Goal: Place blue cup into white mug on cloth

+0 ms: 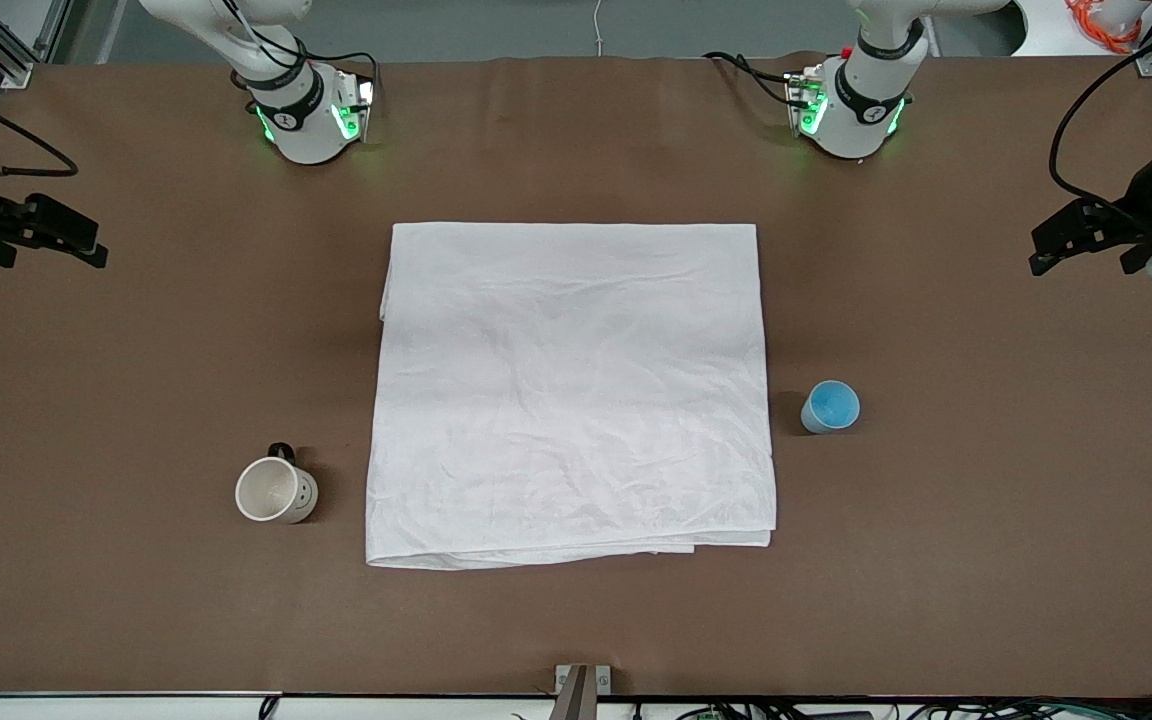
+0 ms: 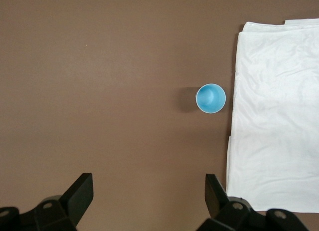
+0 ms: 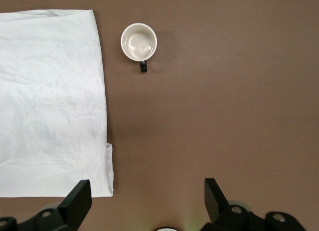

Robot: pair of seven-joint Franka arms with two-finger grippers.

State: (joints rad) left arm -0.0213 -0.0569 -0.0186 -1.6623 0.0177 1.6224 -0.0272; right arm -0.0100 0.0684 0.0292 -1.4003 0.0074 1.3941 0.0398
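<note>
The cloth (image 1: 571, 390) lies flat in the middle of the brown tabletop (image 1: 986, 560), roughly square, its edges running about parallel to the tabletop's edges; at its lower edge in the front view a folded under-layer peeks out. Bare brown surface rings it on every side, widest toward each arm's end of the tabletop.

There is one blue cup (image 1: 830, 407), one white mug (image 1: 275, 490) and one cloth. Both vessels stand upright on the tabletop, mouths up, neither on the cloth.

The blue cup sits at the right-centre of the front view, just beside the cloth's edge toward the left arm's end, with a narrow strip of tabletop between them.

The white mug sits at the lower left of the front view, near the cloth's corner toward the right arm's end but clear of it, and nearer the front camera than the cup. Its black handle points away from the front camera, toward the robots' bases.

The left gripper (image 2: 148, 198) hangs at the right edge of the front view over bare tabletop, jaws spread apart and holding nothing. The right gripper (image 3: 147, 201) hangs at the left edge of that view, likewise over bare tabletop, jaws apart and empty.
</note>
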